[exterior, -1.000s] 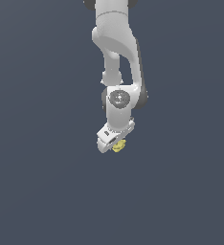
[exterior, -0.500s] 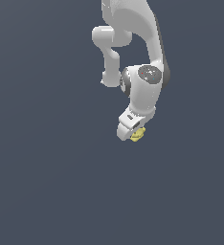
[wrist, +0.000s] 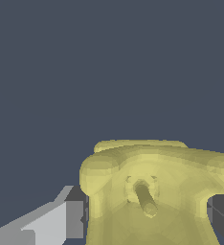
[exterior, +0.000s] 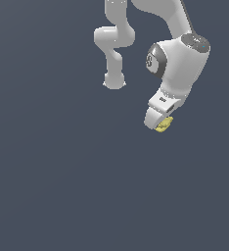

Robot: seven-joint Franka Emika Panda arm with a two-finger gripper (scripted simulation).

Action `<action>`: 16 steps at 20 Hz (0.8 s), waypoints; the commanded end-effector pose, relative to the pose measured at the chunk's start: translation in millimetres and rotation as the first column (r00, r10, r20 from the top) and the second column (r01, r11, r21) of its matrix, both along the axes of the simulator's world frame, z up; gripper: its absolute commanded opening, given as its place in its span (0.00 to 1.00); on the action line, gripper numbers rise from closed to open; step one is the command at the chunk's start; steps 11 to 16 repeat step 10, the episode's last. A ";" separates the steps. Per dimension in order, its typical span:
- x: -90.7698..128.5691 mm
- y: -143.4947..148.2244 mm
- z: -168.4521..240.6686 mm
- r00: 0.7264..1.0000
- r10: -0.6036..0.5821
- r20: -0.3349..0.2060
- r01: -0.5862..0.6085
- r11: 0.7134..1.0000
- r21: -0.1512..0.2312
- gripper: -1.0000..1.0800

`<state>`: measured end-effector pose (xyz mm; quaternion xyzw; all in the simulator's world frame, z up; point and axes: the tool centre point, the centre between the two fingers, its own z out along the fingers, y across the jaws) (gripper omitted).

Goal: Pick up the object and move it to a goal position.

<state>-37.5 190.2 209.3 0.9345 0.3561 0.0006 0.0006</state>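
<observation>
Right at the tip of the gripper (exterior: 161,123) sits the object (exterior: 164,125), a small pale-yellow lump poking out below the white fingers. Up close in the wrist view the object (wrist: 152,191) fills the space between the two fingers (wrist: 73,219), lumpy and rounded, with a little peg sticking out of its middle (one grey pad presses each flank). So the pincer is closed down onto it, narrowed to the piece's width. Above the gripper, the white arm (exterior: 177,63) bends away toward the base link (exterior: 114,46), everything hanging against a plain dark-grey backdrop.
</observation>
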 end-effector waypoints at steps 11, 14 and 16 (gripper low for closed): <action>-3.0 29.7 25.9 1.000 -0.002 -0.001 0.002 1.000 0.001 0.00; -3.0 29.7 25.9 1.000 -0.002 -0.001 0.002 1.000 0.001 0.00; -3.0 29.7 25.9 1.000 -0.002 -0.001 0.002 1.000 0.001 0.00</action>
